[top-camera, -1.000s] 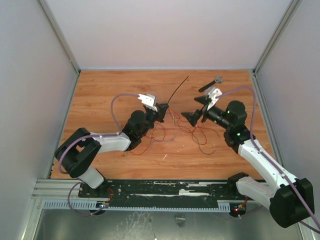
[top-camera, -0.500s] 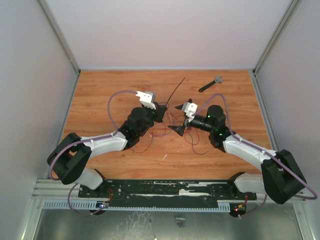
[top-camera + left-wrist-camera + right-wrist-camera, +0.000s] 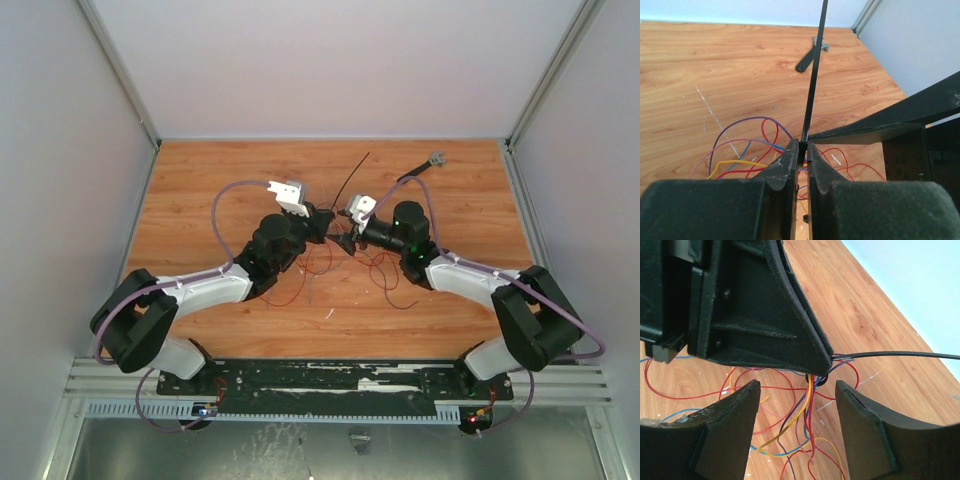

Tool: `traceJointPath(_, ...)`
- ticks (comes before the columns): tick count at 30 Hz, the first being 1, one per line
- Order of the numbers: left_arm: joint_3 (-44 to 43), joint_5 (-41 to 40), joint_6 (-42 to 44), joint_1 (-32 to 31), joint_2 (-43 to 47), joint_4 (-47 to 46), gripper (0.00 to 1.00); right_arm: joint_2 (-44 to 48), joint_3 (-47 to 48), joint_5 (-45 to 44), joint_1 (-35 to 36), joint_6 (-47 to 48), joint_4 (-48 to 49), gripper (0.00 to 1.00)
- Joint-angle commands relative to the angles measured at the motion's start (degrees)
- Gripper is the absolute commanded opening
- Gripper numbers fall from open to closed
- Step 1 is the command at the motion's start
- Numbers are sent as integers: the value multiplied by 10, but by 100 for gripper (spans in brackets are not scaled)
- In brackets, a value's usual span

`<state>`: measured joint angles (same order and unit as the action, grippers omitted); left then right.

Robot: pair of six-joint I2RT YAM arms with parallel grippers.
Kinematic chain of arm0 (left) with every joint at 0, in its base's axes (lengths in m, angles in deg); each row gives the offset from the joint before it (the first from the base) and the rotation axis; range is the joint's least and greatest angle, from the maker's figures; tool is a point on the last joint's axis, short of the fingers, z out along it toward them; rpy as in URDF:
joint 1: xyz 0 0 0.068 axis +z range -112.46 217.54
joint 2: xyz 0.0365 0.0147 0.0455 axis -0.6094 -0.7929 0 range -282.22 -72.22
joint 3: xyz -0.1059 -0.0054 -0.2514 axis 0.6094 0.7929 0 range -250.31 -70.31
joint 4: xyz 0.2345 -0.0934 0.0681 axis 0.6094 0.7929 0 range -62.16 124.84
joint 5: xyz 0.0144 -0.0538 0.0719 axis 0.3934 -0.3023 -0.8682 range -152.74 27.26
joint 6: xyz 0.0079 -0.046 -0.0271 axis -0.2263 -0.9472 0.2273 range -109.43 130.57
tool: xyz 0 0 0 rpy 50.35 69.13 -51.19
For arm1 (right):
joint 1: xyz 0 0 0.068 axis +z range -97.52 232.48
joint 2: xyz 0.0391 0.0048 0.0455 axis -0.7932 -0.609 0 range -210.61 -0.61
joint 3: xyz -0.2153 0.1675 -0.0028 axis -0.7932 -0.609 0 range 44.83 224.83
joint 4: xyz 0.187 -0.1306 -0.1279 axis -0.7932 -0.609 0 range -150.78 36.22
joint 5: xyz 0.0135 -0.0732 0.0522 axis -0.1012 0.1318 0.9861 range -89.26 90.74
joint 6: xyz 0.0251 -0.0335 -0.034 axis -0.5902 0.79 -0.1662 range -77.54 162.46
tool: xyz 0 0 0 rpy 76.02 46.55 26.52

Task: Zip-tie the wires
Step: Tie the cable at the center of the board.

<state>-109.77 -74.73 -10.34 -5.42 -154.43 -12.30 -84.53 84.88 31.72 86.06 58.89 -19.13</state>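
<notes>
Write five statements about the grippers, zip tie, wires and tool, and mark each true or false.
1. The left gripper is shut on the zip tie. True.
2. The right gripper is clamped on the wires. False: its jaws stand open and hold nothing.
3. The zip tie lies flat on the table. False: it is held at one end and sticks out from the left gripper.
4. Wires lie on the table below the grippers. True.
5. The tool is in the right gripper. False: it lies on the table, far side, untouched.

Overhead camera looking down from behind, wrist cameras close-up, facing each other, sharing wires (image 3: 807, 410)
</notes>
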Motion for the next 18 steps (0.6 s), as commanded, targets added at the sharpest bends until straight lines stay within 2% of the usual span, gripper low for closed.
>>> traceJointPath(1,0,-9,-7,-1,23,-11,0,-16,21,-15,5,-9,9,58)
traceJointPath(5,2,-8,-12,-1,33,-8,0,-31,36,-16,5,-12,-14,41)
traceJointPath(7,3,-11,-12,-1,40,-6,0,-32,38,-20,6,-12,-21,39)
traceJointPath(12,10,-17,-8,-1,49,-4,0,-23,32,-34,5,-12,-21,22)
traceJointPath(16,12,-27,-5,-1,47,2,0,-10,34,-40,5,-14,-35,2)
traceJointPath(18,12,-33,-5,-1,50,7,0,4,31,-52,5,-13,-41,0)
